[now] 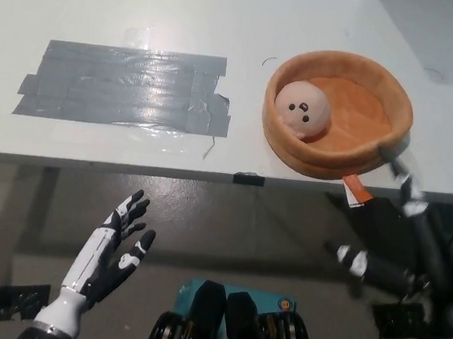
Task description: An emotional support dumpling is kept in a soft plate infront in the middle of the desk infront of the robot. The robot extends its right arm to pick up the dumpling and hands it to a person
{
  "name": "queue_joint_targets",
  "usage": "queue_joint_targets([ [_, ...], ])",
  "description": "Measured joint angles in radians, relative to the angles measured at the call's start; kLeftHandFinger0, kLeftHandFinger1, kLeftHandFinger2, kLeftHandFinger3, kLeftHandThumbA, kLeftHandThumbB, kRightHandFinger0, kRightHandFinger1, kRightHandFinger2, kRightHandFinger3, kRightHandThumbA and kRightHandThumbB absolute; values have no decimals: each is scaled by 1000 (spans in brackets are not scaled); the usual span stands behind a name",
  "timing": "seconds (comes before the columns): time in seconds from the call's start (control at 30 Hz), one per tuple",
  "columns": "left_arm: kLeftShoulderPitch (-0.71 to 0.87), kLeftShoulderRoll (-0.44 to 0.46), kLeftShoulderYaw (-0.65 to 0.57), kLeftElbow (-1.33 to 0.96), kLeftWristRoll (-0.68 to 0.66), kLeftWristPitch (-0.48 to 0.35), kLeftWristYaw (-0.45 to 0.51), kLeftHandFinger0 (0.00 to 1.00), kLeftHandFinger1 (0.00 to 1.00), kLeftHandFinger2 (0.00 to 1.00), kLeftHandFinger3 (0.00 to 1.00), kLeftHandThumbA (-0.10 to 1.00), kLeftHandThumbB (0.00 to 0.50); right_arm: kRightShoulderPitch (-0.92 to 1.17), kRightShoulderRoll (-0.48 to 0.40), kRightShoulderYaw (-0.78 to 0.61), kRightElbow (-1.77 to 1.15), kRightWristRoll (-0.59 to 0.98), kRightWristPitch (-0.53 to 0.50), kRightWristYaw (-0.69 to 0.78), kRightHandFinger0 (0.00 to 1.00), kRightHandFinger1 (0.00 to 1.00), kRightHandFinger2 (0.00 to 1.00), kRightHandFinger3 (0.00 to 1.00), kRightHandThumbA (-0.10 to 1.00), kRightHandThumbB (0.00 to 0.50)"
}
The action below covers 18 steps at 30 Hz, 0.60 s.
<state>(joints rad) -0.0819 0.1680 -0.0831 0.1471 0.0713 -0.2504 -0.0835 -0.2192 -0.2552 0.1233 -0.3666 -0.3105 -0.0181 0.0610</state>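
Observation:
A pale plush dumpling [304, 108] with a small drawn face lies in the left part of a soft orange plate [386, 94] on the white desk [251, 25]. My black right hand [404, 231] is raised at the right, higher than the desk top. Its fingers [408, 189] are spread, and one reaches up beside the plate's near rim. Nothing is held in it. At the lower left, below the desk, my white left hand [116, 243] rests open, palm facing inward.
A patch of grey tape strips [125, 86] covers part of the desk's left half. An orange and white tag [356, 192] hangs from the plate over the desk's front edge [169, 171]. Grey floor lies below.

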Motion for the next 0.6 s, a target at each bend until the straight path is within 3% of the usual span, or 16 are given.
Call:
queue_joint_targets([
  [0.07,4,0,-1,0,1,0,0,941,1000,1000,1000,730,289,-74,-34,-3,-12,0,38,26,1000,1000,1000,1000,979,314],
  [0.17,4,0,-1,0,2,0,0,937,1000,1000,1000,725,286,-215,-82,4,17,2,100,77,1000,1000,1000,1000,993,372],
  [0.3,4,0,-2,0,2,1,0,936,1000,1000,1000,716,299,-378,-119,33,125,4,170,140,1000,1000,1000,1000,966,355],
  [0.4,3,0,-2,0,2,2,0,944,1000,1000,1000,733,298,-503,-128,71,267,5,208,189,1000,1000,1000,1000,955,410],
  [0.5,3,0,-2,0,3,2,0,945,1000,1000,1000,729,296,-604,-126,107,423,5,237,230,1000,1000,1000,1000,893,405],
  [0.6,3,0,-2,0,3,2,0,932,1000,1000,1000,727,298,-691,-113,139,584,6,268,268,1000,1000,1000,1000,911,434],
])
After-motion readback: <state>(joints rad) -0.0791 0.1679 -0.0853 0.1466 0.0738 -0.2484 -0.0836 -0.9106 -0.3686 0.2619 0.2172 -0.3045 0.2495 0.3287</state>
